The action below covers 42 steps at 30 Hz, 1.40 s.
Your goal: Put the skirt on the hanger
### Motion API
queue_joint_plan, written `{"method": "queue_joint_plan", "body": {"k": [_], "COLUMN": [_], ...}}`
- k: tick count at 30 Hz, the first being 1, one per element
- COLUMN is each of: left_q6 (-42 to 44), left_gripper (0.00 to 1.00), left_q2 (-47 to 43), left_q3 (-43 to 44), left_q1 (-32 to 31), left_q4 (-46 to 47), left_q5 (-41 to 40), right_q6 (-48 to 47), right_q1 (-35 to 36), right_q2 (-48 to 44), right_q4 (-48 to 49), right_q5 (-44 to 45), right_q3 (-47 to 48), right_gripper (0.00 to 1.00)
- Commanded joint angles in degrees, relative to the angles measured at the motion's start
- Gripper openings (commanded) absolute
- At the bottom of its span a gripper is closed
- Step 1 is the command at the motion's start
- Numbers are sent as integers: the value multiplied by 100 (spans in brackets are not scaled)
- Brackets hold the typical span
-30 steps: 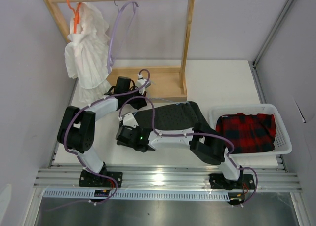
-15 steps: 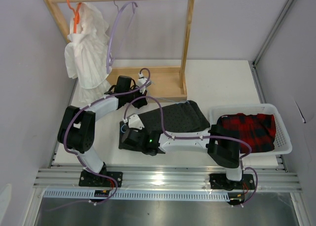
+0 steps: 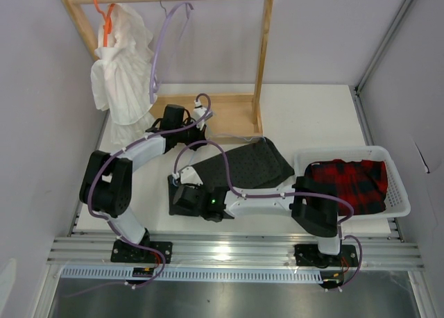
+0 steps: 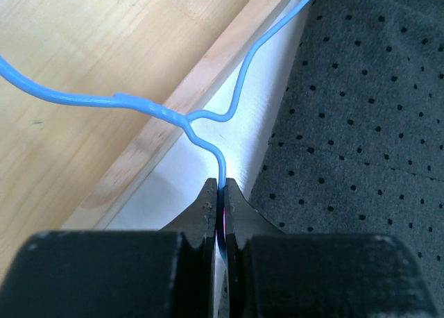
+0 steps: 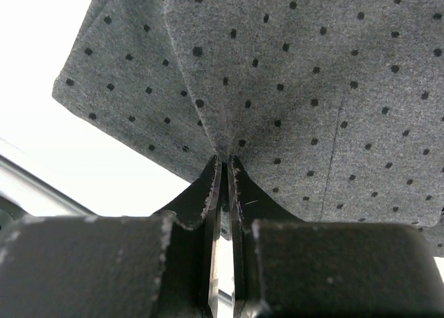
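Note:
The skirt, dark grey with small dots, lies flat on the white table between the wooden rack base and my right arm. My right gripper is shut on a pinched fold at the skirt's near-left edge; from above it sits at the cloth's left corner. The hanger, a thin light-blue wire, lies across the rack base and table. My left gripper is shut on the wire just below its twisted neck, beside the skirt's edge. From above, the left gripper sits at the rack base's front.
A wooden rack stands at the back, its base on the table. From its rail hang a white garment on an orange hanger and a lavender hanger. A white basket with a red plaid garment is at the right.
My right gripper has drawn the skirt's left corner toward the near edge, flattening the cloth. My left gripper has closed tighter on the wire and barely shifted.

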Motion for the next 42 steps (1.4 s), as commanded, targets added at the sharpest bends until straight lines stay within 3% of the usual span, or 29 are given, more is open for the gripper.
{"method": "queue_joint_plan", "body": {"k": [1, 13, 20, 26, 32, 42], "left_q6": [-19, -335, -678, -784, -592, -494], "left_gripper": [0, 0, 0, 0, 0, 0], "left_q2": [-372, -1320, -2015, -2419, -2876, -2647], "left_q3": [143, -190, -401, -50, 301, 1461], "left_q1": [-24, -33, -41, -146, -541, -867], "left_q4": [382, 399, 461, -118, -636, -1499], "left_q5": [-83, -268, -400, -452, -1048, -1823], "right_q6": [-48, -75, -224, -233, -329, -250], "right_q1": [119, 40, -162, -101, 92, 277], "right_q2": [-494, -696, -1249, -1469, -1347, -1417], "right_q4": [151, 2, 178, 291, 354, 318], "right_q5": [-134, -186, -740, -968, -1443, -1707], "right_q3": [-156, -377, -895, -1141, -756, -720], "right_gripper": [5, 12, 6, 6, 4, 4]}}
